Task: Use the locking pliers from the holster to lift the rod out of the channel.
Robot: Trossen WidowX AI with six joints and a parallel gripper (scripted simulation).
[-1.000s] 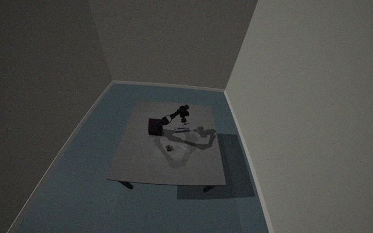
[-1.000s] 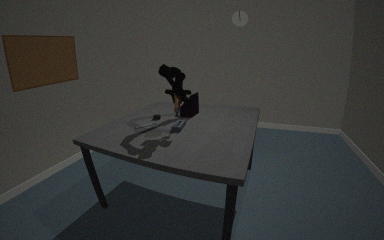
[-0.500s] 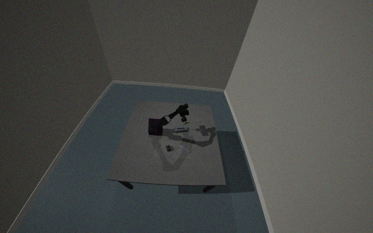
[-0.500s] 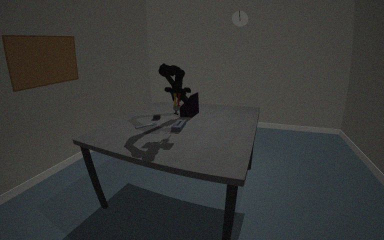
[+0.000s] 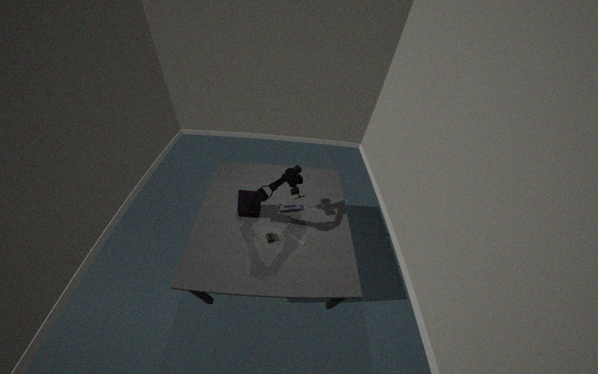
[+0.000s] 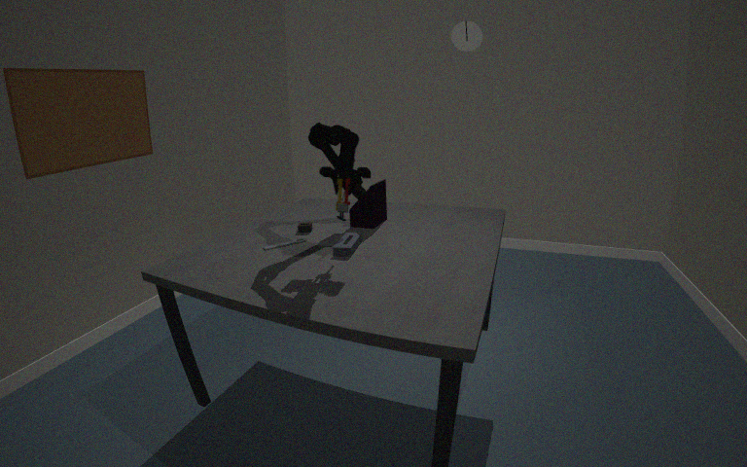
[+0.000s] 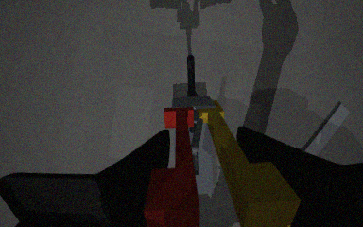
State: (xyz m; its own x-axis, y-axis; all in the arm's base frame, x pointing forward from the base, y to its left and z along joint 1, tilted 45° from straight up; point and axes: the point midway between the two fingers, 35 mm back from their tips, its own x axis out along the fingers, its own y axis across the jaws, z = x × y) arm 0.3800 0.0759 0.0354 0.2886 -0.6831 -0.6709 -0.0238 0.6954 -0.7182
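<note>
Exterior view, left to right: orange-brown panel (image 6: 82,121) on the wall. On the surface (image 5: 317,269) (image 6: 418,286), a pale strip (image 5: 300,241) (image 6: 275,246) (image 7: 327,130) lies flat; near it, a small dark block (image 5: 271,238) (image 6: 304,227), details too dim to identify. Next, the pincer (image 5: 296,189) (image 6: 342,180) (image 7: 203,133), grasping the locking pliers (image 5: 298,194) (image 6: 346,191) (image 7: 185,148) between its red and yellow fingers, jaws pointing down. Dark rod (image 5: 301,197) (image 6: 341,218) (image 7: 191,76) sits crosswise at the jaw end, raised out of the channel; click-lock state cannot be told. The slotted pale block (image 5: 290,211) (image 6: 342,250) rests on the surface. Then the dark box (image 6: 372,210) beside the arm; farther right, a round clock (image 6: 466,36) on the wall.
</note>
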